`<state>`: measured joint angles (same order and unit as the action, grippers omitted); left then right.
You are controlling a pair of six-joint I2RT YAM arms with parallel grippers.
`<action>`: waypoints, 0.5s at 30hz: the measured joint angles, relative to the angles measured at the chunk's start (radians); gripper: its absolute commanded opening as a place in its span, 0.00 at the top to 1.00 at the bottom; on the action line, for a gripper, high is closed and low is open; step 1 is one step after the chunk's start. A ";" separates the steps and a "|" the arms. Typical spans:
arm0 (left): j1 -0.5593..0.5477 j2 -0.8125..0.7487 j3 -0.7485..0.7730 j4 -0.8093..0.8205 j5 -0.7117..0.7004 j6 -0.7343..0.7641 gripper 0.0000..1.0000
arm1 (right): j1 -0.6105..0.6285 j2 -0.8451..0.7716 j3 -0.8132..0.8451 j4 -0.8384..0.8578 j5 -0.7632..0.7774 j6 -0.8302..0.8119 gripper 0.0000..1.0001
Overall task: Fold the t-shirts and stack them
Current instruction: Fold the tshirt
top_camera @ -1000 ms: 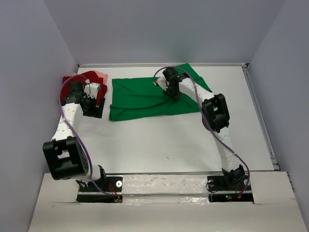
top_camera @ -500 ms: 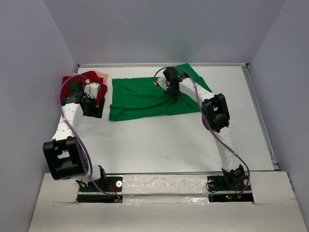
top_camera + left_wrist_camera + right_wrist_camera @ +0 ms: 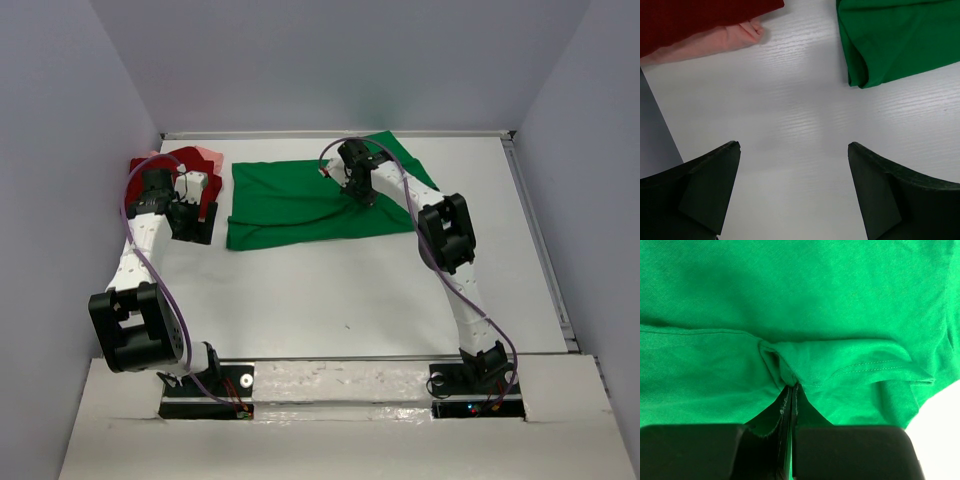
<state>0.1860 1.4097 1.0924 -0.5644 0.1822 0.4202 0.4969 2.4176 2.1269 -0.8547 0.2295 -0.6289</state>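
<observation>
Near far edge, my right gripper pinches green t-shirt, mid-fold; left gripper spread, empty. Next: release fold.

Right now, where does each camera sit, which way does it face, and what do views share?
Top external: above and behind the bases, looking down on the white table; left arm and right arm both show.
Left wrist: on the left arm, facing down at table between the dark red cloth t-shirt, pale pink cloth t-shirt beside it, and the bright green cloth t-shirt; open left gripper frames it.
Right wrist: close above the green shirt; right gripper pinches a fold.
Shared: all three see the green shirt.
</observation>
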 measured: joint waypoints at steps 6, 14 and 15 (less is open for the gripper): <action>0.000 0.000 0.000 0.000 0.000 0.000 0.01 | 0.000 0.000 0.000 0.029 0.018 -0.013 1.00; 0.000 0.000 -0.002 0.002 0.000 0.000 0.01 | 0.000 0.000 0.000 0.129 0.055 -0.064 1.00; 0.000 -0.001 -0.005 0.002 -0.001 0.000 0.01 | 0.000 0.000 0.000 0.139 0.056 -0.069 1.00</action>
<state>0.1860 1.4090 1.0878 -0.5629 0.1810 0.4202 0.4969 2.4176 2.1273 -0.7155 0.2852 -0.6983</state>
